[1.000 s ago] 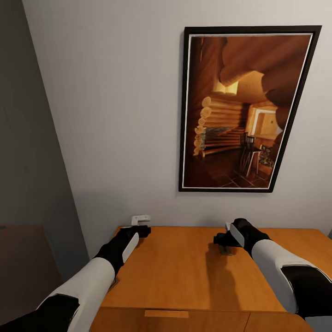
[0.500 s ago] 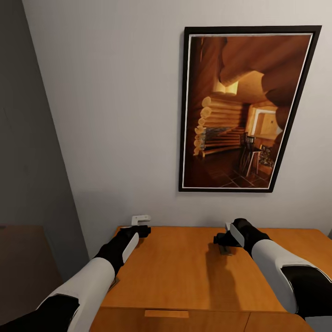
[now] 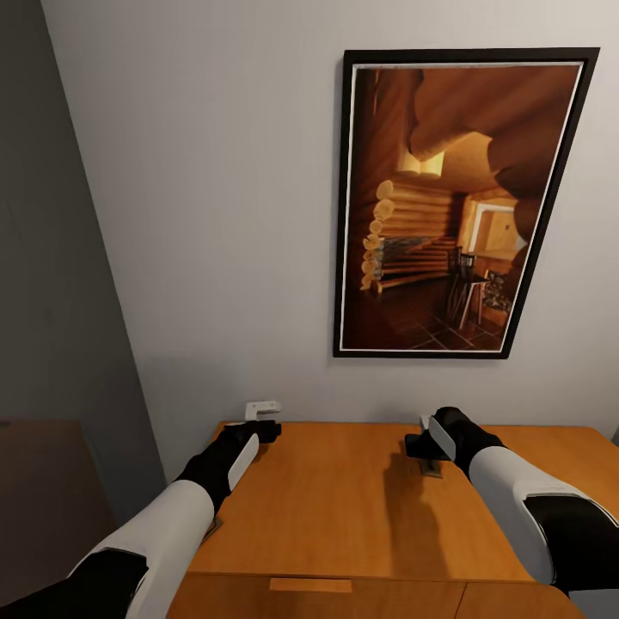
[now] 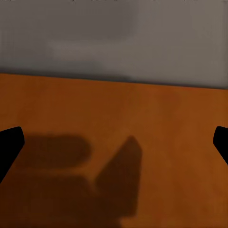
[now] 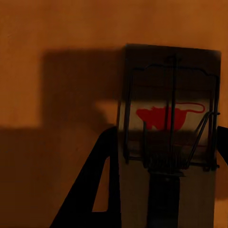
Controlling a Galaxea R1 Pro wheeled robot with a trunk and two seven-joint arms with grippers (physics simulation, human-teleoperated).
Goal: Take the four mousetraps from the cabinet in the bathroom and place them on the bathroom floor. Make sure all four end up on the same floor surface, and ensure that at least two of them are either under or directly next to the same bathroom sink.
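The right gripper (image 3: 427,449) hovers at lower right of centre in the head view, directly over a mousetrap (image 5: 168,137) lying flat on the cabinet (image 3: 344,507) top; whether its fingers are apart or closed on the board cannot be told. The left gripper (image 3: 260,413), lower left, stands with fingers apart over bare wood near the wall. Risk: the thin board offers little edge, so an off-centre closure could skid it away or catch the wire.
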